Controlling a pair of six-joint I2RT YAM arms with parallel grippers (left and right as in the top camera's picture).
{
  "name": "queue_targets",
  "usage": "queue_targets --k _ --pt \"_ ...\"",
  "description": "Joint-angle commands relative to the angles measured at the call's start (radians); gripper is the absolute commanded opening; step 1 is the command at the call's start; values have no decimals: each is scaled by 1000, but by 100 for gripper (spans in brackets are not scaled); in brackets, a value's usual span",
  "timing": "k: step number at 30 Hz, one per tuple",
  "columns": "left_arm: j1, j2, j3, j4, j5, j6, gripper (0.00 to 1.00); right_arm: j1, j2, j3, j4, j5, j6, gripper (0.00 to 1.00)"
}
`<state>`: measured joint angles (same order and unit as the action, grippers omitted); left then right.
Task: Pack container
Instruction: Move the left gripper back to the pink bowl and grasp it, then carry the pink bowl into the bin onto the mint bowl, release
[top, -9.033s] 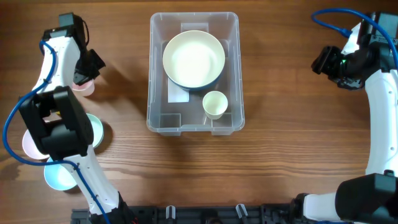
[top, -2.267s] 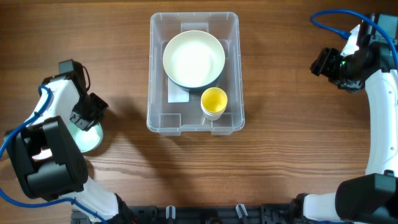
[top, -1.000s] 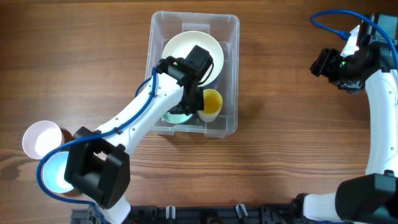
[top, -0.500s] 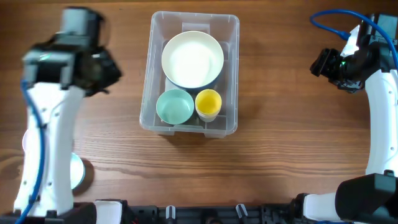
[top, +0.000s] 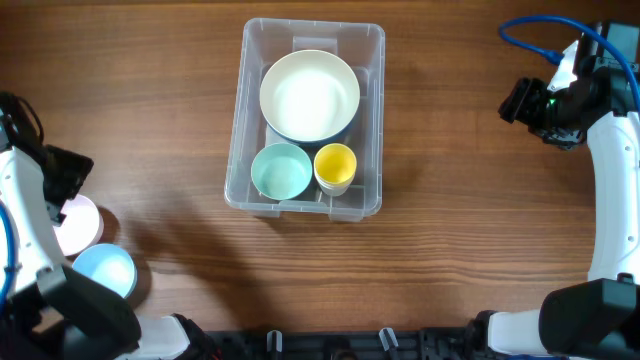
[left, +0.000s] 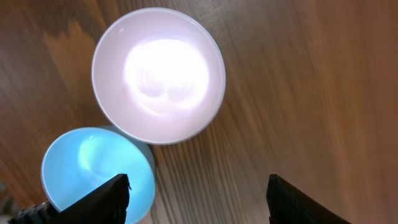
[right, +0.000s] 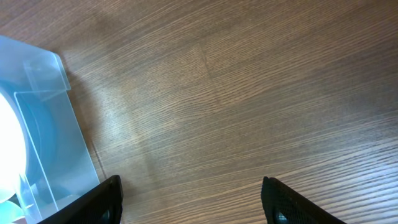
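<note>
One clear rectangular plastic container (top: 312, 25) sits on the wooden tabletop (top: 450, 250), just toward 12 o'clock from its centre. It holds several vessels. One large cream-white round bowl (top: 310, 95) fills its 12 o'clock half. One small mint-green bowl (top: 281, 171) sits at 7 o'clock and one yellow cup (top: 335, 165) stacked in a white one at 5 o'clock, and these two touch side by side.

Two more bowls stand outside, far out at 8 o'clock from the container: one pale pink bowl (top: 80, 225) and one light blue bowl (top: 105, 272), just beside each other.

There are two arms. The left arm (top: 20, 200) hangs over the pink bowl. In the left wrist view its jaws are spread, with nothing between them. The right arm (top: 610, 170) is at 3 o'clock, well apart from the container, and its jaws are also spread and empty.

A second ago the left arm reached into the container with the mint-green bowl. Half a second ago it stood at the container's 10 o'clock side, and now it is out at the 9 o'clock edge. Since the mint-green bowl went in, the container's 6 o'clock end lies slightly further toward 9 o'clock. The right arm has not moved.
</note>
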<state>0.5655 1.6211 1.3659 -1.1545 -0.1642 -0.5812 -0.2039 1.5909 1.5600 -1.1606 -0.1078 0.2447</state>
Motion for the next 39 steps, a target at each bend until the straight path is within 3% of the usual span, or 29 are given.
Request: queue_targets --k 1,11,13,19,25,29,33,39 --pt "13 104 -27 57 -2 53 71 4 -24 -3 0 -5 -9 72" --pt "13 361 -27 169 -2 80 70 4 -24 -3 -3 -5 -10 72" --pt "13 385 -27 175 20 80 61 4 -24 -3 -4 -5 -10 72" --pt "8 380 -26 173 26 80 8 4 -24 -3 -4 -5 -10 72" --pt "-64 306 19 135 56 106 4 4 -24 -5 -4 -5 -10 72" --pt "-182 180 137 45 58 111 4 4 -24 -5 -4 -5 -10 72" --pt "-387 13 223 -30 77 110 4 4 -24 -5 -4 -5 -9 72" --pt "-825 -103 223 -66 78 95 4 4 -24 -5 -7 -5 -6 73"
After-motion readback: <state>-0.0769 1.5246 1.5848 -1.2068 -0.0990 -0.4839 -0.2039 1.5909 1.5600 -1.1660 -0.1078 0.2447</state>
